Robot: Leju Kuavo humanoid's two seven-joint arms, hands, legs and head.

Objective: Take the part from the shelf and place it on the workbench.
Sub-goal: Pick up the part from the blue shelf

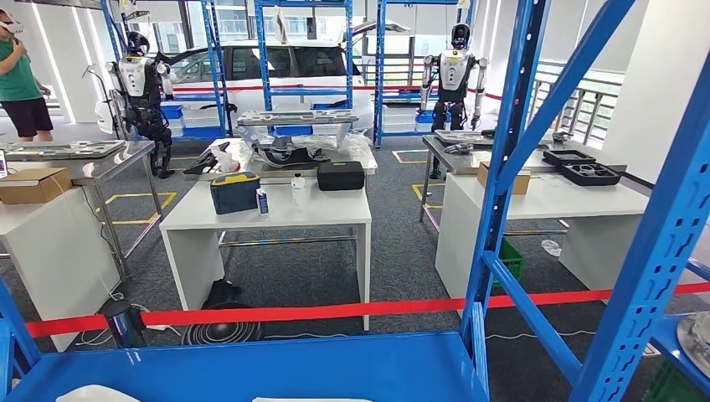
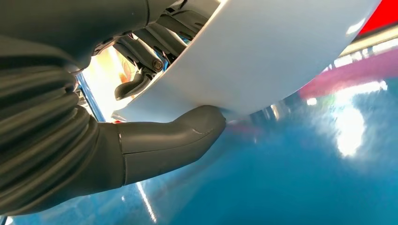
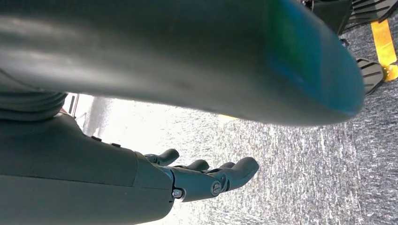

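A white, smooth curved part (image 2: 263, 51) lies low over the glossy blue shelf board (image 2: 291, 178). My left hand (image 2: 155, 108) grips it, with the thick grey thumb (image 2: 187, 131) under its edge and the dark fingers (image 2: 141, 65) on its other face. In the head view, white bits of the part (image 1: 96, 392) peek in at the bottom edge, on the blue shelf board (image 1: 276, 368). My right hand (image 3: 206, 180) hangs over grey carpet (image 3: 328, 178), its fingers stretched out and a little apart, with nothing in them.
Blue shelf uprights and braces (image 1: 519, 167) rise at the right. A red tape (image 1: 335, 311) stretches across behind the shelf. Beyond it stand a white table (image 1: 276, 213) with a dark case (image 1: 234, 193) and other benches. Two robots and a person (image 1: 21, 84) stand far back.
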